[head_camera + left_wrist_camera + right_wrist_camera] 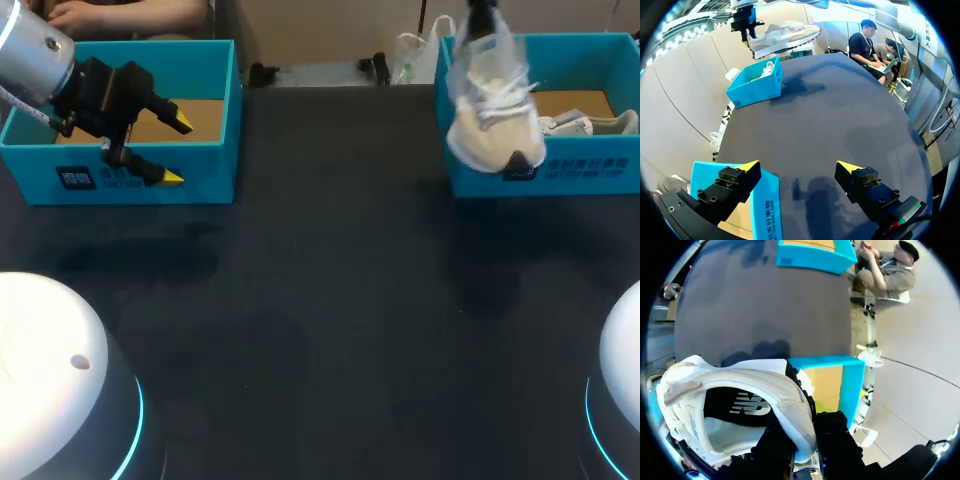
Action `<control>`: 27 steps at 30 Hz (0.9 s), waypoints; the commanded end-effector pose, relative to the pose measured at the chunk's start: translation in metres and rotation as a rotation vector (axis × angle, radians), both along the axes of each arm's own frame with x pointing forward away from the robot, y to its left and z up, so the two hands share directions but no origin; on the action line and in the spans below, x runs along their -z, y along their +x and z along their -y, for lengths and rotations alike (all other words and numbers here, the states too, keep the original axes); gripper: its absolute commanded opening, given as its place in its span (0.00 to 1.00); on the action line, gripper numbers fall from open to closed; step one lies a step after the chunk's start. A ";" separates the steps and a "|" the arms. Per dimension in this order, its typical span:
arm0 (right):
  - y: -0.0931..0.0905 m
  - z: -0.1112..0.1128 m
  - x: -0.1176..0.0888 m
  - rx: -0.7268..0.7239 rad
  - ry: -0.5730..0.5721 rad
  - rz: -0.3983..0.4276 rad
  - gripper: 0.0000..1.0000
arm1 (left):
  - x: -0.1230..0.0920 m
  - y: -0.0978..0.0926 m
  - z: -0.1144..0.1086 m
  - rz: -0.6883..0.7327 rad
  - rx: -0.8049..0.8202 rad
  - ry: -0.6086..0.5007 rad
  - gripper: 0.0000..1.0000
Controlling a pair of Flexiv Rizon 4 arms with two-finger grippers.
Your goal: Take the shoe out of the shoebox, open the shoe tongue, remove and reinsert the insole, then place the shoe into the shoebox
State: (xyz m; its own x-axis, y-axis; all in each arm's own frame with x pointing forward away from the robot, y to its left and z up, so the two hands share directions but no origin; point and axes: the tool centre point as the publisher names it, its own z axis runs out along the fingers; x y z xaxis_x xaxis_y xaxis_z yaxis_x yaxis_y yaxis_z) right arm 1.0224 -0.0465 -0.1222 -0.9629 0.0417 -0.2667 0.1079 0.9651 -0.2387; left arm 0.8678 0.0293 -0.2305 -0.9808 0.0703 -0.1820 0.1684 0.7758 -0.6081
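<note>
Hanging over right shoebox (590,170), pale shoe (492,110) is clamped at its collar by right gripper (802,440), left gripper (797,166) is spread wide, nothing held, over left shoebox (215,170) front wall.

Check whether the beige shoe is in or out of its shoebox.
Out: the right gripper holds the shoe in the air above the shoebox.
</note>
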 end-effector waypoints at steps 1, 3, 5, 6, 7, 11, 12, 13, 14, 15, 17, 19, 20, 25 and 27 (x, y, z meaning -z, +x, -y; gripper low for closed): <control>0.015 0.031 0.001 0.007 0.028 0.000 0.00 | -0.001 0.000 0.000 -0.001 0.000 0.004 1.00; 0.015 0.031 0.001 0.007 0.028 0.000 0.00 | -0.001 0.000 0.000 -0.001 0.000 0.004 1.00; 0.015 0.031 0.001 0.007 0.028 0.000 0.00 | -0.001 0.000 0.000 -0.001 0.000 0.004 1.00; 0.015 0.031 0.001 0.007 0.028 0.000 0.00 | -0.001 0.000 0.000 -0.001 0.000 0.004 1.00; 0.015 0.031 0.001 0.007 0.028 0.000 0.00 | -0.001 0.000 0.000 -0.001 0.000 0.004 1.00; 0.015 0.031 0.001 0.007 0.028 0.000 0.00 | -0.001 0.000 0.000 -0.001 0.000 0.004 1.00; 0.015 0.031 0.001 0.007 0.028 0.000 0.00 | -0.001 0.000 0.000 -0.001 0.000 0.004 1.00; 0.015 0.031 0.001 0.007 0.028 0.000 0.00 | -0.001 0.000 0.000 -0.001 0.000 0.004 1.00; 0.015 0.031 0.001 0.007 0.028 0.000 0.00 | -0.001 0.000 0.000 -0.001 0.000 0.004 1.00; 0.015 0.031 0.001 0.007 0.028 0.000 0.00 | -0.001 0.000 0.000 -0.001 0.000 0.004 1.00; 0.015 0.031 0.001 0.007 0.028 0.000 0.00 | -0.001 0.000 0.000 -0.001 0.000 0.004 1.00; 0.015 0.031 0.001 0.007 0.028 0.000 0.00 | -0.001 0.000 0.000 -0.001 0.000 0.004 1.00; 0.015 0.031 0.001 0.007 0.028 0.000 0.00 | -0.001 0.000 0.000 -0.001 0.000 0.004 1.00; 0.034 0.057 0.006 0.013 0.043 0.002 0.00 | -0.001 0.000 0.000 -0.001 0.000 0.004 1.00; 0.043 0.072 0.008 0.011 0.047 0.004 0.00 | -0.001 0.000 0.000 -0.001 0.000 0.004 1.00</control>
